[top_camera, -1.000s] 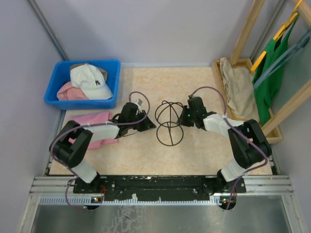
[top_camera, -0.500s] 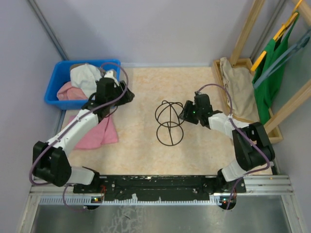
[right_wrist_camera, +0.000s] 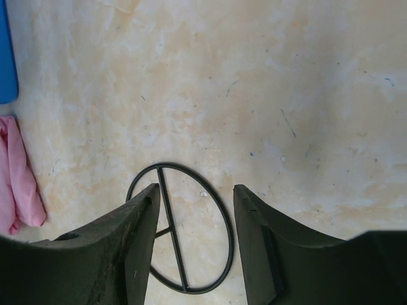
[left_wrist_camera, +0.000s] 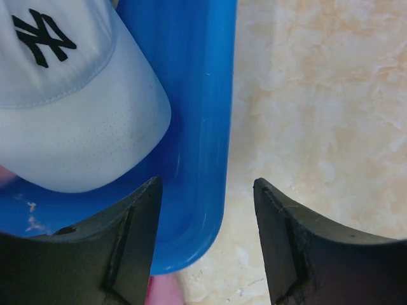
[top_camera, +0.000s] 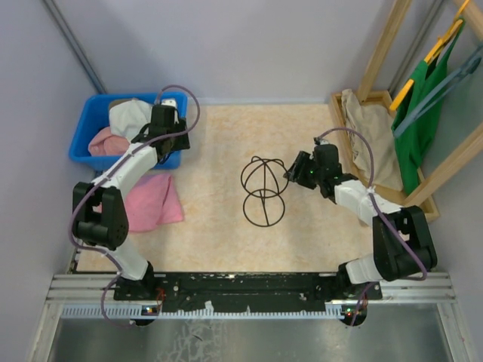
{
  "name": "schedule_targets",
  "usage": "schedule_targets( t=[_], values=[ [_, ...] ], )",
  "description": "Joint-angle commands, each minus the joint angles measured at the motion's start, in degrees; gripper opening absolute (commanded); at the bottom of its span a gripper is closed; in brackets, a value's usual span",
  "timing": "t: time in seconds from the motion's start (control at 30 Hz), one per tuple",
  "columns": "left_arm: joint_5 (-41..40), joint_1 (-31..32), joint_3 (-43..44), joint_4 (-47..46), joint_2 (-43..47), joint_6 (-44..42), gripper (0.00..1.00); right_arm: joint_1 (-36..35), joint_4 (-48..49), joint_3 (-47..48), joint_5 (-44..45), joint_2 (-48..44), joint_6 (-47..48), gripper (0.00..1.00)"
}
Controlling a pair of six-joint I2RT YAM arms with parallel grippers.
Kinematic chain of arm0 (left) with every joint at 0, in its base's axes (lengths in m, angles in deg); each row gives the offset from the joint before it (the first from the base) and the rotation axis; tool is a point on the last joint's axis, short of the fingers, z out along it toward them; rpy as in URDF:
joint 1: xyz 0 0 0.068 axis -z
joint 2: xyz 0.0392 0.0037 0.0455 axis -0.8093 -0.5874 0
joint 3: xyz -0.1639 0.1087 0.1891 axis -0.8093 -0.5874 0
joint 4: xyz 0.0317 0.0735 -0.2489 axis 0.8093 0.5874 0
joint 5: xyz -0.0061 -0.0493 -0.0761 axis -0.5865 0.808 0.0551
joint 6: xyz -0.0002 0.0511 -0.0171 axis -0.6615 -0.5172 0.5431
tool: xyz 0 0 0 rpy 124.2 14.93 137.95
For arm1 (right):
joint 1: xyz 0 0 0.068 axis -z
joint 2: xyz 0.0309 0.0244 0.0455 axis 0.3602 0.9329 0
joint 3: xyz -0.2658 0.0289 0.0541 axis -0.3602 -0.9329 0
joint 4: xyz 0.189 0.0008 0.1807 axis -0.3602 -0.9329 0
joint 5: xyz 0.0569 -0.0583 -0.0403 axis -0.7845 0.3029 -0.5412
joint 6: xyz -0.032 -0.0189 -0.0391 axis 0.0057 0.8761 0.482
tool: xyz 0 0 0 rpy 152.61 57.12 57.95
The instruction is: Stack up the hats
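Note:
A white hat with a black logo lies in the blue bin at the table's far left; from above the white hat rests partly on a pink hat. My left gripper hovers over the blue bin at its near right corner. In the wrist view the left gripper is open, its jaws straddling the bin wall and holding nothing. My right gripper is open just right of the black wire stand. The wire stand shows between the right gripper's jaws, untouched.
A flat pink cloth lies on the table below the bin. A beige garment sits in a wooden rack at the right, with green fabric hanging above it.
My left arm swung from beside the wire stand up to the bin's corner and its gripper opened. My right gripper opened and drew back rightward from the stand.

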Motion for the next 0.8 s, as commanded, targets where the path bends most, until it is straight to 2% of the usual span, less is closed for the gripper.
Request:
schedule_targets(
  t=[0.0, 0.07, 0.1, 0.13, 0.17, 0.2, 0.27, 0.47, 0.77],
  values=[
    [-2.12, -0.09, 3.52, 0.5, -3.62, -3.57, 0.66, 1.45, 1.27, -0.47, -0.8, -2.74, 1.29, 0.5],
    [-2.7, -0.11, 3.84, -0.24, -5.41, -4.04, 0.63, 1.53, 0.93, -0.39, -0.72, -3.07, 1.4, 0.5],
    [-2.48, -0.11, 4.1, -0.44, -6.29, -3.92, 0.58, 1.53, 0.65, -0.31, -0.34, -3.24, 1.63, 0.5],
    [-1.76, -0.04, 4.55, -0.62, -7.02, -3.91, 0.5, 1.53, 0.27, -0.21, 0.0, -3.41, 1.84, 0.5],
    [0.37, -0.03, 5.39, -0.79, -7.97, -3.86, 0.37, 1.53, -0.2, -0.12, 0.53, -3.57, 2.09, 0.5],
    [2.43, -0.03, 6.39, -0.86, -8.82, -4.09, 0.28, 1.57, -0.52, -0.17, 1.14, -3.83, 2.33, 0.5],
    [4.84, 0.32, 8.7, -0.74, -10.5, -3.16, 0.2, 1.81, -0.92, -0.28, 1.65, -4.14, 2.69, 0.49],
    [8.14, 4.52, 22.32, 3.2, -18.42, -1.99, 0.17, 2.63, -1.01, -1.22, 1.93, -5.2, 2.81, 0.49],
    [10.71, 13.51, 43.98, 8.75, -31.81, 2.08, 0.2, 4.2, -1.85, -2.28, 1.73, -6.78, 3.55, 0.49]
  ],
)
